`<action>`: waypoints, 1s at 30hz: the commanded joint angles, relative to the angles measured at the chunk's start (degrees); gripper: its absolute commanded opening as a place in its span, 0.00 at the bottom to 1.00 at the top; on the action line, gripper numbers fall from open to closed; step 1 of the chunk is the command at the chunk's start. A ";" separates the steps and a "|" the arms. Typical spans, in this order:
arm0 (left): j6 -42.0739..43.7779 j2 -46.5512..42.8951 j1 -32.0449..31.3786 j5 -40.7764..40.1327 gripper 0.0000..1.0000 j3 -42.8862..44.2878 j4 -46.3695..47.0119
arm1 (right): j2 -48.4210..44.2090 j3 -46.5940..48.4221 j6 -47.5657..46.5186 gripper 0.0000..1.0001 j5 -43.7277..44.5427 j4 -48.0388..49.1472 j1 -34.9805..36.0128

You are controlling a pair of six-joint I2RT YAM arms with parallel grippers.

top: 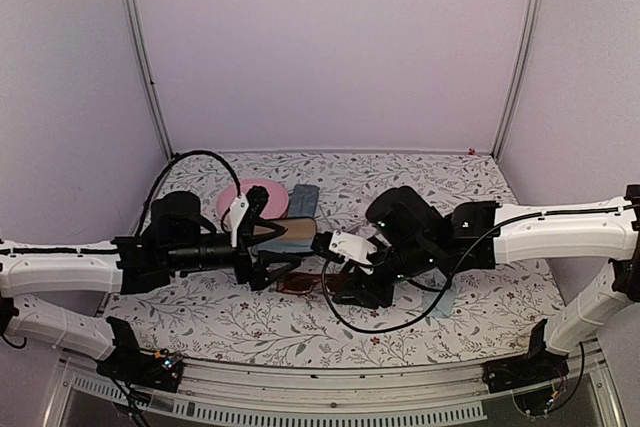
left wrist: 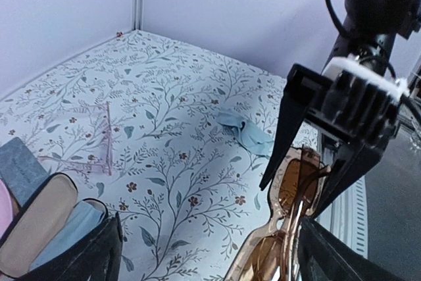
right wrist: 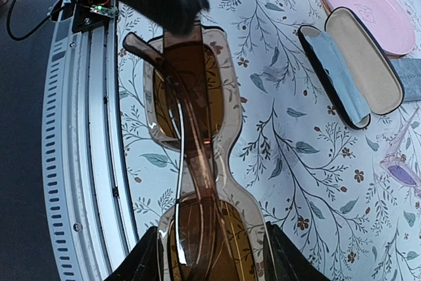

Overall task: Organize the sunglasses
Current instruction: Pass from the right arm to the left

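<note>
The reddish-brown sunglasses (right wrist: 197, 156) run down the middle of the right wrist view with temples folded. The right gripper (right wrist: 210, 247) pinches their lower end, well above the table (left wrist: 164, 83) beside its front rail. The left gripper (left wrist: 210, 228) stands with jaws wide apart about the other end, holding nothing. I judge this a hand-over, and timing is the danger. If the right lets go before the left closes, the pair drops onto the table. A close on a lens rather than the frame could smear or twist it, and the two grippers are near enough to knock. The pale pinkish sunglasses (left wrist: 99, 143) lie on the table at middle left of the left wrist view. Counted:
- Two pairs of sunglasses.
- Two cases: a black oval case (right wrist: 371, 64), open, and a grey-blue case (top: 304, 197).
- Two light blue cloths: a tucked cloth (right wrist: 332, 74) inside the open case and a loose cloth (left wrist: 247, 133).
- One pink round object (top: 255, 195).
</note>
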 commanded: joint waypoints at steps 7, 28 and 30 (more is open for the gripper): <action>-8.10 -7.17 10.72 -8.59 0.94 -2.65 0.61 | 6.76 1.64 -3.36 0.30 -5.95 7.48 -6.57; 19.47 -9.74 -1.18 -2.34 0.89 -7.90 2.80 | 13.35 12.67 6.38 0.31 -36.37 -7.40 -15.36; 25.12 -10.02 -3.09 -2.73 0.90 -8.48 3.16 | 13.22 12.35 7.20 0.31 -39.26 -9.44 -15.82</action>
